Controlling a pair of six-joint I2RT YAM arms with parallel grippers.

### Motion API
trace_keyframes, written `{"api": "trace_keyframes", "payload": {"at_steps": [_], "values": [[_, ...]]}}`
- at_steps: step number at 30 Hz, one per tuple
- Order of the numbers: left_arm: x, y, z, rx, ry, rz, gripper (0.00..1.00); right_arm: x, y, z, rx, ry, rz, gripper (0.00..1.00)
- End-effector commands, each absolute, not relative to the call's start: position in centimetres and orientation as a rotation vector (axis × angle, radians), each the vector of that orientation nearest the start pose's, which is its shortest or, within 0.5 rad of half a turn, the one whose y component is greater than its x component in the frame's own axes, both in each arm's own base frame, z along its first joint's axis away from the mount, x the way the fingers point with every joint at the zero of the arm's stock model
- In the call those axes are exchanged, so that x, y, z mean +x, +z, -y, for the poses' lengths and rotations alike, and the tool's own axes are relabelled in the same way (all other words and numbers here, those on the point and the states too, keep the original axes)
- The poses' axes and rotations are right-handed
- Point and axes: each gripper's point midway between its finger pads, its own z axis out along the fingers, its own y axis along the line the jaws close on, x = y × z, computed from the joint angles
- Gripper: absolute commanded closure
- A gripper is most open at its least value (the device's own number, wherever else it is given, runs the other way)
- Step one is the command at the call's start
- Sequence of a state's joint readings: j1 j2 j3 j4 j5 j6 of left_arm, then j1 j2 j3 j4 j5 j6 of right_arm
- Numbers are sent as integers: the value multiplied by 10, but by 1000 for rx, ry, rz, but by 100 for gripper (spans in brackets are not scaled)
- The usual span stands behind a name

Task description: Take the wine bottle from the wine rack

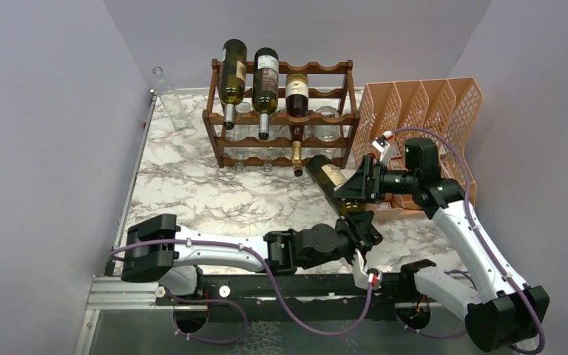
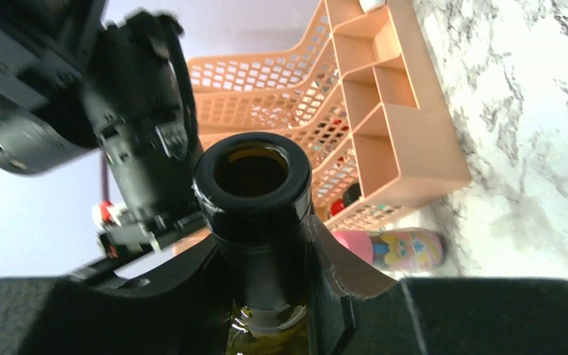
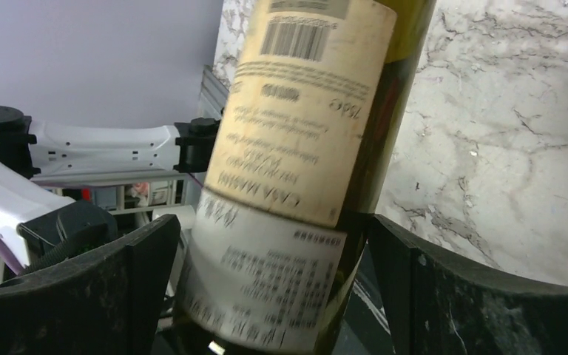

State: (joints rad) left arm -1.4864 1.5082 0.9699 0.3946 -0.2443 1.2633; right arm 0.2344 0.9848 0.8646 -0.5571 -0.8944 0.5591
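Observation:
The dark wooden wine rack (image 1: 324, 118) stands at the back of the marble table with three wine bottles (image 1: 265, 80) lying in its slots. A fourth, dark green wine bottle (image 1: 330, 183) with a cream label hangs tilted in front of the rack, free of it. My left gripper (image 1: 361, 231) is shut on its neck. In the left wrist view the bottle's open black mouth (image 2: 252, 174) rises from between the left gripper's (image 2: 266, 285) fingers. My right gripper (image 1: 362, 185) brackets the labelled body (image 3: 303, 148). In the right wrist view narrow gaps separate the right gripper's (image 3: 274, 288) fingers from the glass.
An orange mesh file organizer (image 1: 429, 111) stands right of the rack, close behind the right arm. A small pink-capped bottle (image 2: 399, 249) stands at its foot. A clear glass bottle (image 1: 168, 96) stands at the back left. Purple walls close in both sides.

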Motion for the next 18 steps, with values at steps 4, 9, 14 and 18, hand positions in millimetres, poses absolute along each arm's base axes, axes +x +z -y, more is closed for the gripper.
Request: {"api": "trace_keyframes", "payload": {"at_steps": [4,9,14,18], "values": [[124,287,435,1449,-23,-696,100,204,248,-186,-175,1213,-2259,0],[126,295,413,1331,-107,-838,100,221,261,-176,-179,1073,-2241,0],[133,301,379,1160,-211,-1010,100,245,294,-165,-224,918,-2142,0],[143,306,348,1009,-286,-1146,100,263,324,-150,-192,782,-2066,0]]}}
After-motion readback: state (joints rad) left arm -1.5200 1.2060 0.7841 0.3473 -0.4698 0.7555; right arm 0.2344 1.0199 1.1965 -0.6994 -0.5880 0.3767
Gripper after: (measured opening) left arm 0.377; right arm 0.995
